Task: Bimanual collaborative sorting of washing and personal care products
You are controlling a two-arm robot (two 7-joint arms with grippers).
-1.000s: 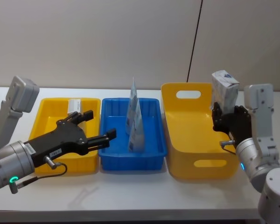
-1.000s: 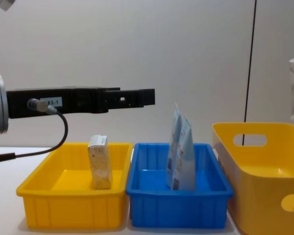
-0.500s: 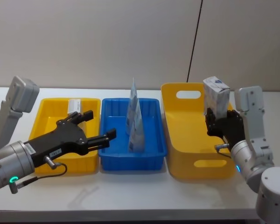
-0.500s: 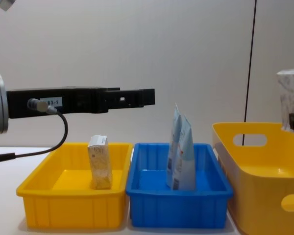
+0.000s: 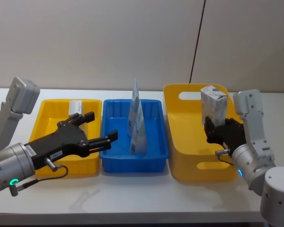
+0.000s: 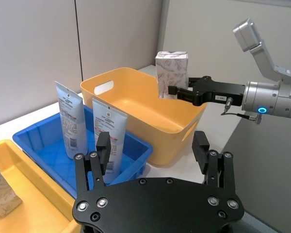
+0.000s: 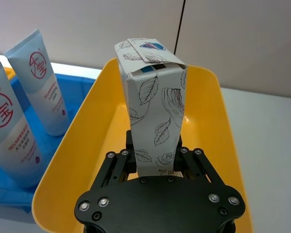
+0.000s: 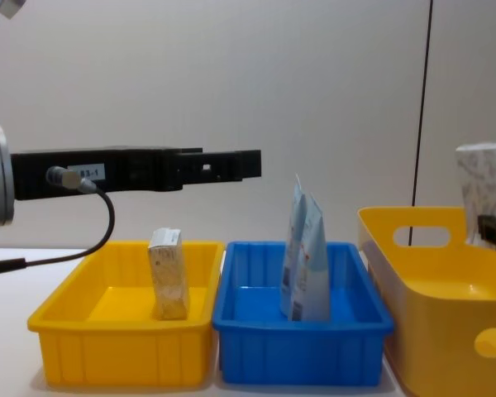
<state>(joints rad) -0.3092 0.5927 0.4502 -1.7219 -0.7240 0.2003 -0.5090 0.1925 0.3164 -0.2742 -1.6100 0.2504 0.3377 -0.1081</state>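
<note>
Right gripper (image 5: 220,132) hovering over tall yellow bin (image 5: 191,146), jaws pinching leaf-print carton (image 5: 213,105) upright by its lower end. Left gripper (image 5: 100,127) hanging over yellow tray (image 5: 52,118) and blue tray (image 5: 132,163) edge, jaws spread, empty. Second carton (image 5: 75,108) standing in yellow tray; two pouches (image 5: 137,125) standing in blue tray.

Two pale-blue-and-white pouches (image 5: 138,130) with pointed tops stand upright, one behind the other, inside the blue tray (image 5: 132,163). Left of that tray, a small beige carton (image 8: 169,273) stands upright. Right of the tray and higher, a leaf-print carton (image 5: 213,105) hangs upright, its base clamped in the right gripper (image 5: 214,126).
</note>
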